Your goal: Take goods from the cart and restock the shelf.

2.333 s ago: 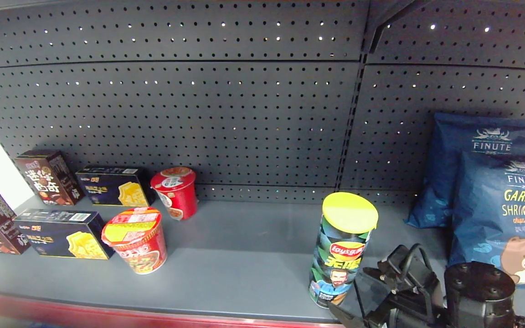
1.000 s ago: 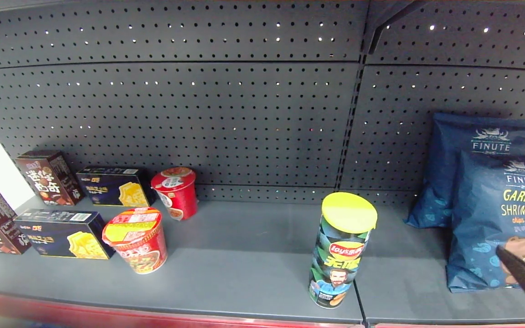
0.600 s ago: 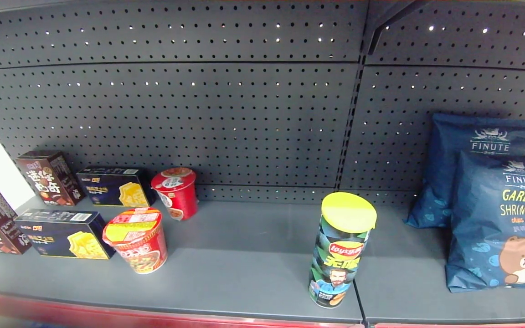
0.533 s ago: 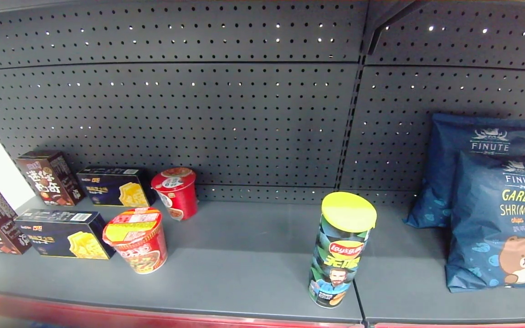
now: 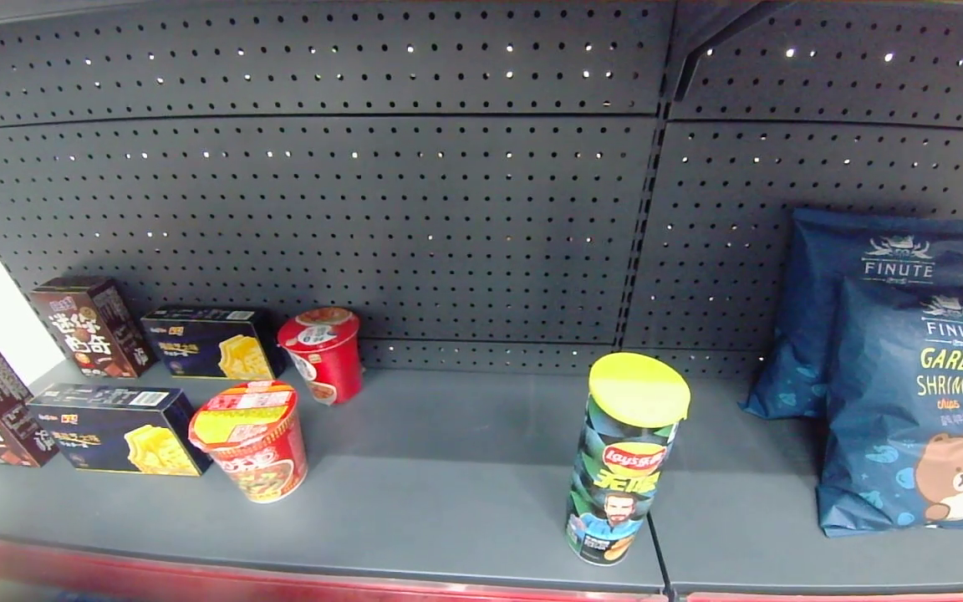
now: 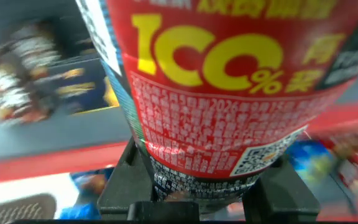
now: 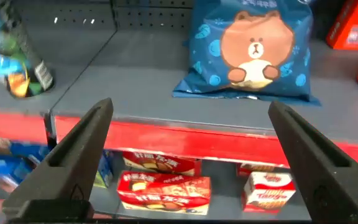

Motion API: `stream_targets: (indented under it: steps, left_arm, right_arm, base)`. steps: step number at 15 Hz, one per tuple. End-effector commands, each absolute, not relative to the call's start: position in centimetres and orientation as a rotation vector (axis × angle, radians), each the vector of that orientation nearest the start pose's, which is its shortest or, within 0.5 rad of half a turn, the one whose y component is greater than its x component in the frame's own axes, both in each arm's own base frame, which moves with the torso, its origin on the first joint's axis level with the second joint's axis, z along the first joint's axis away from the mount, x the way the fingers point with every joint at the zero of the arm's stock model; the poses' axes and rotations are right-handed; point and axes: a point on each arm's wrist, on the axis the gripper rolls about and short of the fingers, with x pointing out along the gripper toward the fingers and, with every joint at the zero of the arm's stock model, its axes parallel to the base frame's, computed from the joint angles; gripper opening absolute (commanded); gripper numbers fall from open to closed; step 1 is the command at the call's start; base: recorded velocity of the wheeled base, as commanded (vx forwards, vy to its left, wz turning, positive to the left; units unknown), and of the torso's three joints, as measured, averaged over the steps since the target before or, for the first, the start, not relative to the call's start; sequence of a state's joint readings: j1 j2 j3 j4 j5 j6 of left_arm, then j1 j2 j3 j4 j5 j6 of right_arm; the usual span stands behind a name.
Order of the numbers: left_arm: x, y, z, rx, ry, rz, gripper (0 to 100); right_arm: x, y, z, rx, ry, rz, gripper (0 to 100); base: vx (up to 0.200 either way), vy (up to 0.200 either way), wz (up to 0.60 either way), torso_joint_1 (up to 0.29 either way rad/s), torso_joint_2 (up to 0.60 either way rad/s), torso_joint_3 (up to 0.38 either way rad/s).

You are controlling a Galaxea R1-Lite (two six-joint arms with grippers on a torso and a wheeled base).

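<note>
The main risk is a topple. The left gripper (image 6: 204,185) is clenched on the red container (image 6: 229,87) low down, at its dark bottom band, with one finger on each side. Most of its length stands free above the grip, so a quick swing or a bump could lever it round in the jaws or out of them.

The container hangs on the robot's-left side of the chips canister (image 5: 628,460), nearer the robot than that canister. It is out in front of the shelf's red lip (image 5: 197,577), with its lower part apparently about level with the lip. Going in too low would catch the base on that lip. Going in too wide could knock the noodle cup (image 5: 252,439), which stands well to the canister's left. It could also knock the canister itself, which is tall, narrow and close to the front edge. Set down with a lean, the container would likely fall on release.

Its long axis runs roughly upright, square to the line of the lip. The print reads the right way up, so I judge that its top points upward. Lid and base are hidden, and a slight tilt cannot be ruled out.

The right gripper (image 7: 191,104) is spread wide with nothing in it, out front on the canister's right, facing the bear-print bag (image 7: 247,50); a careless sweep there could drag that bag
</note>
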State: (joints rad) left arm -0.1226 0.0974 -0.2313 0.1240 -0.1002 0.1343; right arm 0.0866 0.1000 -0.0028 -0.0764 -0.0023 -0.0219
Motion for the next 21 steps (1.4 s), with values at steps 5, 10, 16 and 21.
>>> stream_targets:
  steps: [5, 10, 16, 21]
  left_arm:
    - [-3.7, -0.4, 16.6, 0.049, 0.0, -0.542, 0]
    - [2.2, -2.0, 19.9, -0.008, 0.179, -0.917, 0]
    - [5.3, -2.8, 19.9, -0.009, 0.256, -0.95, 0]
    - [5.2, -2.8, 19.6, -0.01, 0.265, -0.95, 0]
  right_arm:
    - [-1.5, -0.1, 8.5, -0.021, 0.016, 0.081, 100]
    - [-1.5, -0.1, 8.5, -0.023, 0.017, 0.12, 100]
    - [-1.5, -0.1, 8.5, -0.019, 0.016, 0.123, 100]
    - [-1.5, 0.0, 8.5, -0.02, 0.017, 0.161, 100]
  base:
    - [0.0, 0.0, 0.0, 0.0, 0.0, 0.0]
    - [0.0, 0.0, 0.0, 0.0, 0.0, 0.0]
    - [0.0, 0.0, 0.0, 0.0, 0.0, 0.0]
    - [0.0, 0.0, 0.0, 0.0, 0.0, 0.0]
